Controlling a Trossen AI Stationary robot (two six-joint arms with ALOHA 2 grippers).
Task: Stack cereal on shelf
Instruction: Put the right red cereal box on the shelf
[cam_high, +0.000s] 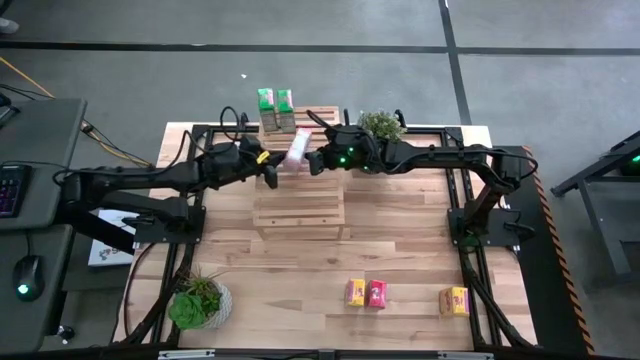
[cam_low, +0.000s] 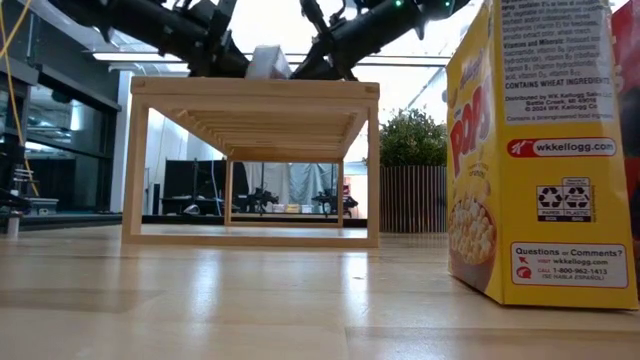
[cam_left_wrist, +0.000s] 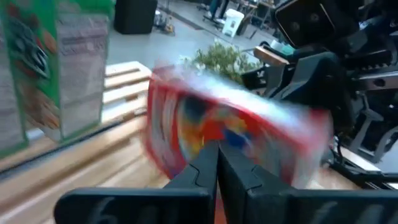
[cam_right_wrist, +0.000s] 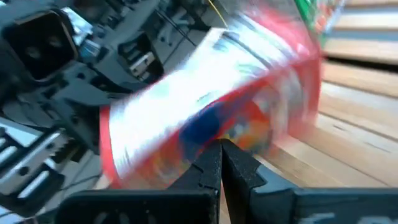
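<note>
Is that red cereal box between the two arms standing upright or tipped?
Tipped: the red box leans diagonally above the shelf, unlike the upright green boxes.

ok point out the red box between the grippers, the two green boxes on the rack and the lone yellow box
red printed cardboard cereal box (cam_high: 298, 150): high view, its pale upturned face
two green cardboard cereal boxes (cam_high: 276, 99): high view, where the pair meet
yellow cardboard cereal box (cam_high: 454, 300): high view, centre of its top face
</note>
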